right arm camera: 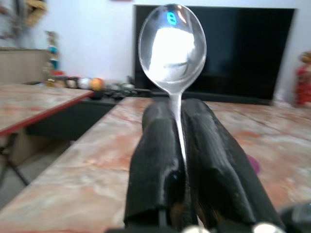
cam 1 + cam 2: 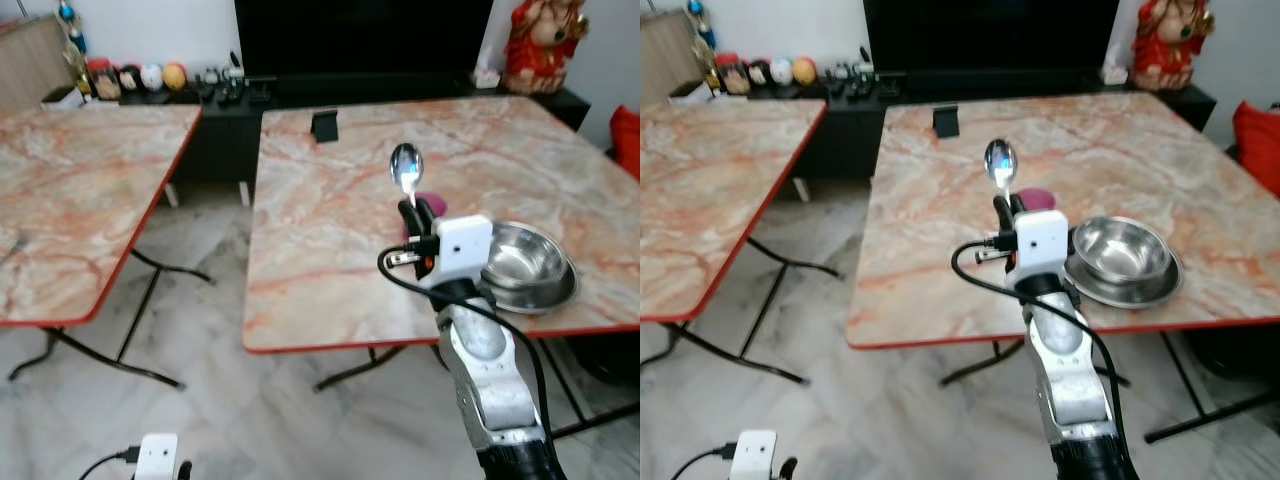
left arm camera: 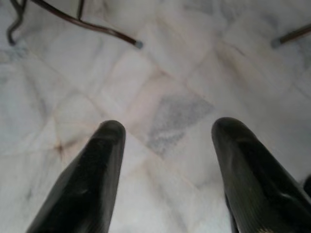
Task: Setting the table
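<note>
The right gripper [image 2: 410,207] is clamped on the handle of a polished silver metal spoon [image 2: 405,166], with the black fingers [image 1: 155,145] pressed flat against either side of the stem. The spoon's long axis runs in line with the fingers, bowl uppermost. The gripper hovers over the near part of the pink-veined marble-pattern table with red edging [image 2: 320,190].

The shallow round stainless-steel bowl [image 2: 520,262] sits on that table by its near edge, just beside the gripper at about 4 o'clock. A small magenta object [image 2: 1037,198] lies at the gripper's 12 o'clock, partly hidden.

Judgement: placement beside the bowl falls to the right arm, which is nearer.

The left gripper [image 3: 163,160] hangs over the pale marble-tile floor [image 3: 165,73], fingers spread wide and holding nothing.
</note>
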